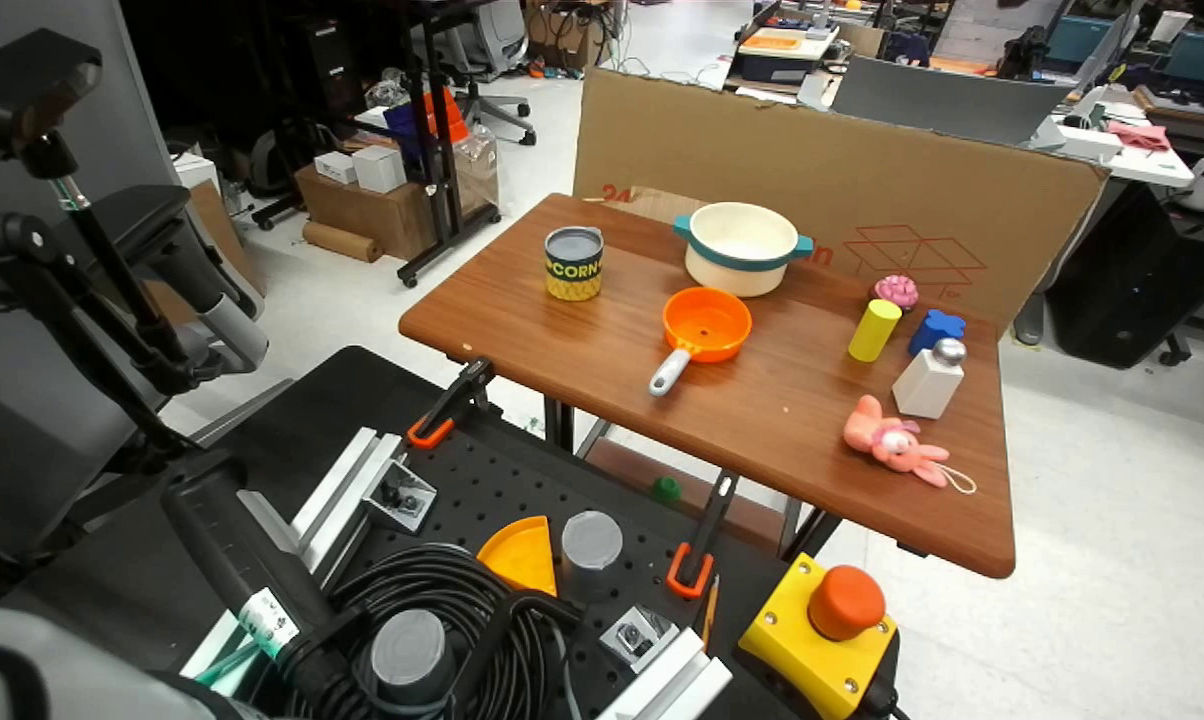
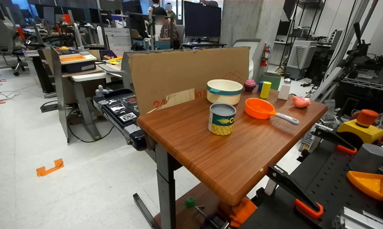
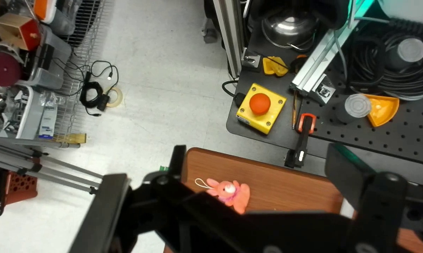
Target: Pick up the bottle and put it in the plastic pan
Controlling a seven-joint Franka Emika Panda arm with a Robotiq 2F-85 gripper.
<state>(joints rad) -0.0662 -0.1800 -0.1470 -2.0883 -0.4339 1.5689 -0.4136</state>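
Gaping wide at the bottom of the wrist view, your claw [image 3: 227, 172] is released, its 2 fingers [image 3: 346, 174] well apart; 1 pink bunny [image 3: 241, 196] shows between them, on the table [image 3: 292, 191] beyond. At the right of an exterior view, your 1 white bottle [image 1: 928, 382] stands upright just above that bunny, crowded toward the upper left by 1 blue block [image 1: 936, 328], 1 yellow cylinder [image 1: 874, 332] and 1 cupcake [image 1: 897, 292]. Mid-frame you have 1 orange pan [image 1: 707, 315], 1 teal-banded pot [image 1: 732, 278] above it and 1 corn can [image 1: 573, 268] leftward. Along the table's lower edge sit 2 clamps [image 1: 710, 525].
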